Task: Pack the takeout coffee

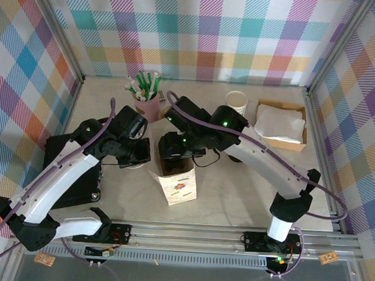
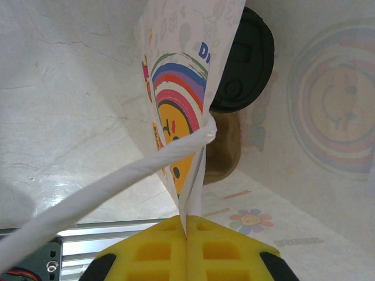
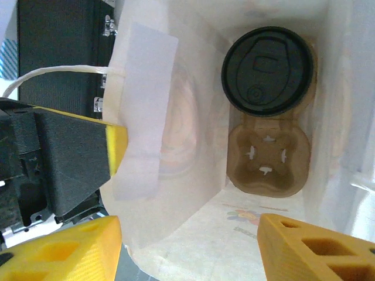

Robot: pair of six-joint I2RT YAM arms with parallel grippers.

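Claws, 2. Left claw (image 2: 186,234): yellow pads pressed fully together on the rim of the paper bag (image 2: 176,76), pinching 1 wall so the mouth stands open. Right claw (image 3: 187,246): jaws spread about halfway, nothing between the pads, poised over the bag's mouth and looking straight down inside.

Worktop (image 1: 235,189): pale surface; the bag (image 1: 179,188) stands upright on it, between the 2 arms.

Paper bag, interior (image 3: 193,117): white walls, printed outside with a rainbow and a smiling face.

Cardboard carrier (image 3: 268,158): brown tray with 2 sockets, lying on the bag's floor.

Takeout coffee (image 3: 266,71): seated in the carrier socket at the far end of the bag's floor. Its black lid (image 2: 246,58) faces up. The other socket is empty.

Handle (image 2: 105,187): white twisted cord, loose outside the bag on the pinched side.

Procedure note. The cup appears packed, and the right claw is already clear of the bag, above its mouth. The left pinch was to hold the rim until the right claw was above the bag. Otherwise the light bag might have tilted and tipped the cup.
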